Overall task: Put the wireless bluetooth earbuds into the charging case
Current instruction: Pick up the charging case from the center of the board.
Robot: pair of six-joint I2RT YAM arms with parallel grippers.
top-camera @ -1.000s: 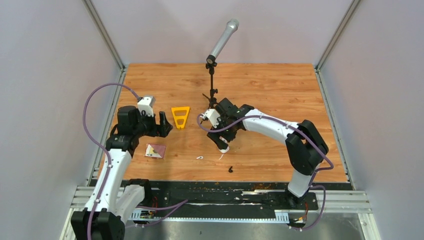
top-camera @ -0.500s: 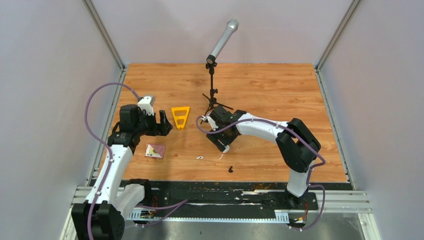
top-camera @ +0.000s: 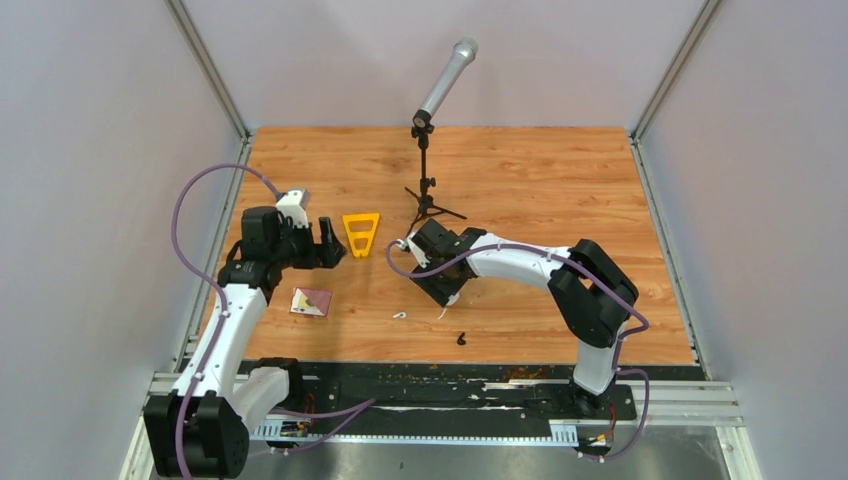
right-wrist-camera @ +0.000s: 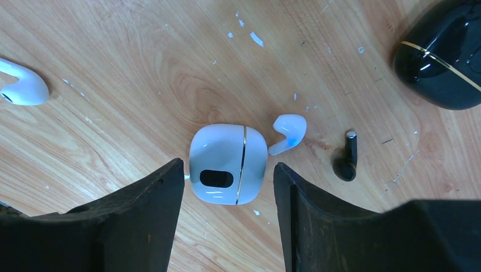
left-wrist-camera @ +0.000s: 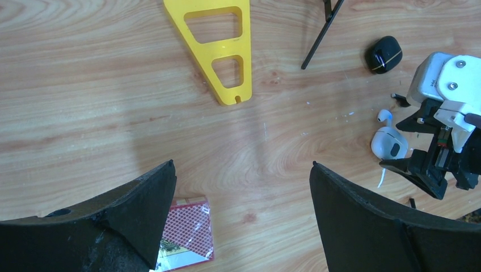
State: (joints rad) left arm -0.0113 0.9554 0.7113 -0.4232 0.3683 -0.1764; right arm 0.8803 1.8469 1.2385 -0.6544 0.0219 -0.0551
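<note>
A shut white charging case [right-wrist-camera: 228,164] lies on the wood. My right gripper [right-wrist-camera: 227,184] stands over it, open, one fingertip on each side with a thin gap to the case. One white earbud [right-wrist-camera: 288,133] lies just right of the case and another [right-wrist-camera: 21,88] off to the left. A black earbud [right-wrist-camera: 347,156] lies further right, below a shut black case [right-wrist-camera: 439,62]. In the top view the right gripper [top-camera: 445,290] hides most of the white case. My left gripper [left-wrist-camera: 243,165] is wide open and holds nothing, hovering left of all this.
A yellow triangular frame [top-camera: 360,233] lies beside the left gripper [top-camera: 325,243], and a red patterned card packet [top-camera: 311,301] just in front of it. A microphone stand [top-camera: 428,170] rises behind the right gripper. One white earbud [top-camera: 400,316] and one black earbud [top-camera: 461,338] lie near the front edge.
My right wrist has come down lower over the white case, and its jaws have narrowed around it. The left arm has barely shifted.
</note>
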